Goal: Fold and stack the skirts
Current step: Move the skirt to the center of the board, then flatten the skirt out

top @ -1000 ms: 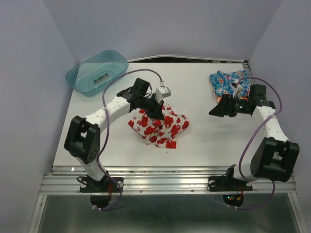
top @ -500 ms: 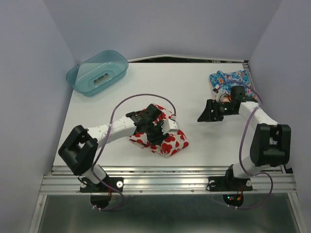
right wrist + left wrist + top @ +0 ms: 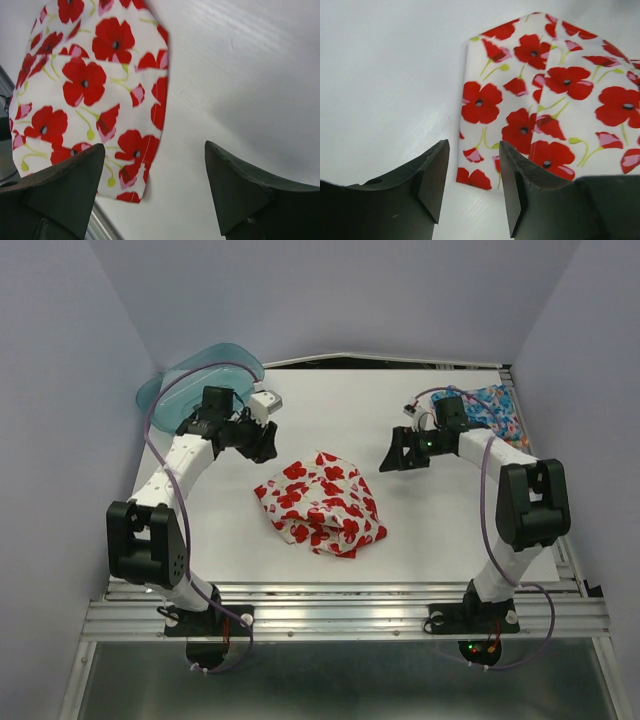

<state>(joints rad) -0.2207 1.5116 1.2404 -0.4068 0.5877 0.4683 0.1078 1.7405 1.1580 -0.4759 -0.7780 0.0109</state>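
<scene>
The white skirt with red poppies [image 3: 320, 502] lies loosely spread and rumpled at the middle of the table, touched by neither gripper. My left gripper [image 3: 266, 446] hovers just beyond its far-left corner, jaws open and empty; the left wrist view has the poppy skirt [image 3: 545, 100] ahead of the left gripper [image 3: 472, 170]. My right gripper [image 3: 393, 456] is off to the skirt's far right, open wide and holding nothing. The right wrist view shows the poppy skirt [image 3: 90, 85] in front of the right gripper [image 3: 154, 150]. A blue floral skirt [image 3: 492, 406] lies at the back right corner, behind the right arm.
A translucent teal tub [image 3: 172, 392] stands at the back left, partly hidden by the left arm. Purple cables loop above both arms. Walls close in the table on the left, right and back. A metal rail [image 3: 340, 610] runs along the near edge.
The left gripper folded the poppy skirt over, opened, let it go and drew back to the far left. The right gripper moved left, away from the blue skirt.
</scene>
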